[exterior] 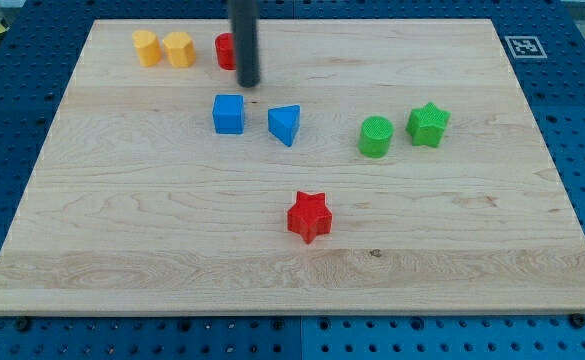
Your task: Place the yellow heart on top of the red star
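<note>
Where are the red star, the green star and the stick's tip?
red star (309, 216), camera view, its top face.
green star (428, 124), camera view, its top face.
my tip (248, 84), camera view, the rod's very end.

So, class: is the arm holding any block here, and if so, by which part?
Nothing is held. The arm has only a rod; my tip rests on the board beside a red block, far from the yellow heart and red star.

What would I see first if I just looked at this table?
Probably the dark rod coming down from the view's top, my tip just right of a half-hidden red block. Next, the red star alone near the middle, and two yellow blocks at the top left.
</note>
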Motion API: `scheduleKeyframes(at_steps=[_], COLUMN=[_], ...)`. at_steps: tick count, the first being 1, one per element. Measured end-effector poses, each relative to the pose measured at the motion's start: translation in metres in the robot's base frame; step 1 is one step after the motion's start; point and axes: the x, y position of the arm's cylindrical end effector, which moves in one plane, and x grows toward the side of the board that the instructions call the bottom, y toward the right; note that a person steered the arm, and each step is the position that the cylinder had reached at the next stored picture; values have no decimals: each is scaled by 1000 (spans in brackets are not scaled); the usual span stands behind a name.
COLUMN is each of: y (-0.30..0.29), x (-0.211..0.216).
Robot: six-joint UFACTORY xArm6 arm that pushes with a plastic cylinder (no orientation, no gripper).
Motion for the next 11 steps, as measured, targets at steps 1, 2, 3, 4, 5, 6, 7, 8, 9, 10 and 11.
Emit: scheduleKeyframes(at_steps=[1, 2, 3, 4, 5, 6, 7, 8, 9, 10, 11], y=[-55, -129, -183, -162, -125, -115, -116, -119, -119, -119, -119], x=[-3, -18, -56, -102, -102, -84, -79, -77, -52, -26, 3])
